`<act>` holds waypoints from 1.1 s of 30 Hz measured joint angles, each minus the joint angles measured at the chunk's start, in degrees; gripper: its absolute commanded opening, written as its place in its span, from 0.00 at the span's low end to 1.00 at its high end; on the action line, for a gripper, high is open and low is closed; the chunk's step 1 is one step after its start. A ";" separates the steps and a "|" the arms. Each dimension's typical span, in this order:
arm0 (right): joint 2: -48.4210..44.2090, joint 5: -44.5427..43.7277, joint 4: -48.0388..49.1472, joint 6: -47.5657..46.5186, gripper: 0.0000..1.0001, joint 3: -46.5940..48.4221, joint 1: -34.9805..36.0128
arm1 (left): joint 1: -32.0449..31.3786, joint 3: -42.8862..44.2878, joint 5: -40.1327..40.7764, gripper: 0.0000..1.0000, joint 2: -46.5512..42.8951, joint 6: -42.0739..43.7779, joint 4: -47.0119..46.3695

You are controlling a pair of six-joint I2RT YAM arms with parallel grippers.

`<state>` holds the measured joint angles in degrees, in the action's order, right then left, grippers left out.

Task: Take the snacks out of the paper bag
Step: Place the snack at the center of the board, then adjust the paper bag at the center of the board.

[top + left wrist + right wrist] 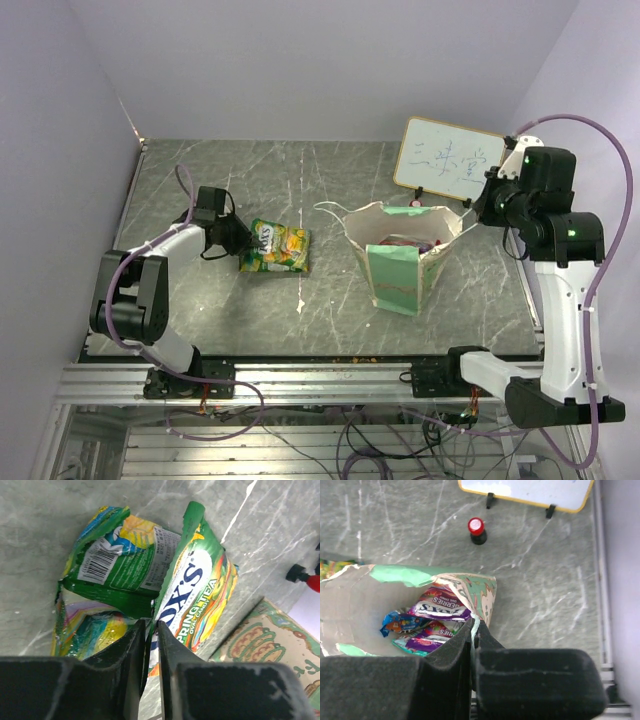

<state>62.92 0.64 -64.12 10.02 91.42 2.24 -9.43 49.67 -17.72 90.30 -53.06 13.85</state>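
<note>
Two green-and-yellow snacks [277, 248] lie on the table left of the paper bag [395, 275]. In the left wrist view, one packet [125, 555] shows its barcode side and the other [200, 585] its printed front. My left gripper [148, 625] is at their left side, its jaws a narrow gap apart with a packet edge in the gap. The bag stands upright and open. Purple [440, 607] and blue [400, 622] snacks lie inside it. My right gripper [474, 626] is shut on a pale strip at the bag's right rim, a cord or the edge.
A white board with writing [448, 160] stands behind the bag at the back right. A small red-and-black knob [476, 527] sits on the table in front of the board. Grey marble table [200, 170] runs to a rail at the near edge.
</note>
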 measured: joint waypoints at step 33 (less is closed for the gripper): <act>-3.37 35.98 3.41 -4.39 0.00 -8.55 12.61 | -15.96 8.35 -6.25 0.88 -14.36 12.44 6.99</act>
<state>59.55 36.62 -60.71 5.63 82.87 14.85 -25.39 58.02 -23.97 75.94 -40.62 20.84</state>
